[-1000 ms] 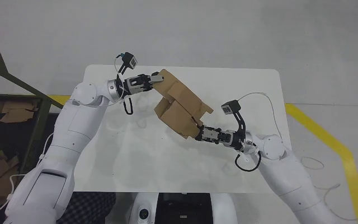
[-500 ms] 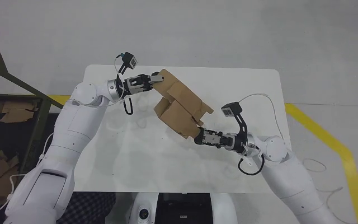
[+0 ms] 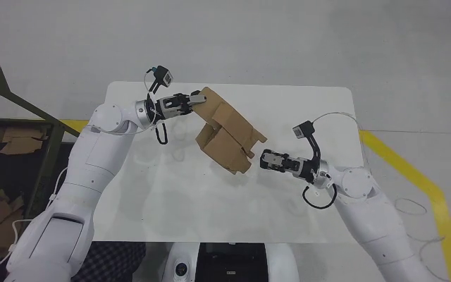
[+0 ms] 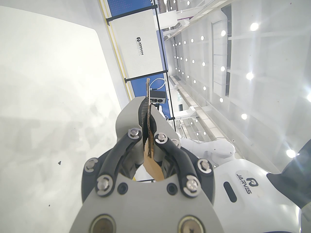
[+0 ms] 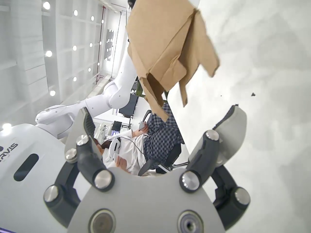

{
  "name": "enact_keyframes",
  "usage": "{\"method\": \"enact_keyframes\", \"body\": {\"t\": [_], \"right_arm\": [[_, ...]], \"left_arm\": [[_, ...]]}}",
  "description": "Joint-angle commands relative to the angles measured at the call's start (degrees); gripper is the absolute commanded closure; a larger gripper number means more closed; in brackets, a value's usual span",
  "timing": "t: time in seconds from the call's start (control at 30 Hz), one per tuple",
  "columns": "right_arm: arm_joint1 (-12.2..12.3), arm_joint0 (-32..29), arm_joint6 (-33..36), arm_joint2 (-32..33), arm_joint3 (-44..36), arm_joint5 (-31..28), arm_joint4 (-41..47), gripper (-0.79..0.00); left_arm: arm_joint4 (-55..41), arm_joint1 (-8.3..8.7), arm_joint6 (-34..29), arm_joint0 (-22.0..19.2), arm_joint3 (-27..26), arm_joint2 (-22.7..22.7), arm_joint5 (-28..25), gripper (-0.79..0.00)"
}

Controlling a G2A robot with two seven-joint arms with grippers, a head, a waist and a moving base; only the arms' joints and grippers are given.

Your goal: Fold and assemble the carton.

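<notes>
Right pincer backed off open, left pincer pinching the half-folded carton by a flap over the desk, so regripping a loose flap looks next.

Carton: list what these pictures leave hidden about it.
- Top view: the carton covers its own underside; whether it rests on the table cannot be told.
- Left wrist view: the carton stands edge-on in the left gripper, whose fingers block its panels.
- Right wrist view: the picture's edge cuts off the carton's far end; its inside is dark.
</notes>
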Motion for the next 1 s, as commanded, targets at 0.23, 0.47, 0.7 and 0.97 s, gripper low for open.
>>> {"method": "enact_keyframes", "body": {"t": [0.23,0.47,0.7,0.97], "right_arm": [[-1.78,7.33,0.32,-4.24,9.26,-2.63,4.01,-0.785],[-4.09,13.86,3.65,-9.72,16.84,-5.33,8.46,-0.785],[-6.18,18.21,6.64,-13.63,22.2,-7.43,12.21,-0.785],[-7.64,20.14,10.06,-15.33,26.17,-8.34,16.41,-0.135]], "left_arm": [[0.0,0.0,0.0,0.0,0.0,0.0,0.0,0.0],[0.0,0.0,0.0,0.0,0.0,0.0,0.0,0.0],[0.0,0.0,0.0,0.0,0.0,0.0,0.0,0.0],[0.0,0.0,0.0,0.0,0.0,0.0,0.0,0.0]]}}
